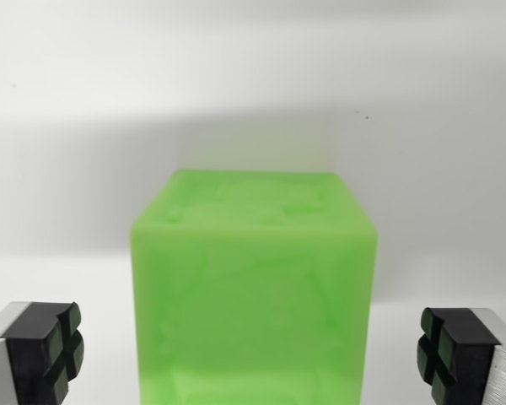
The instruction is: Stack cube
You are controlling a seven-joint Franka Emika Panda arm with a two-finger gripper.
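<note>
White surface [253, 67]; green cube [253, 295] between claw [253, 354] pads.

Silver fingers [7, 359] — black cross-grooved pads [55, 350]

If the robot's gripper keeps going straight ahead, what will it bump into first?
Probably the translucent green plastic cube. It sits right between the gripper's two open fingers, so they would likely pass along its sides until the cube meets the palm. Depth is hard to judge, and the white surface lies behind.
</note>
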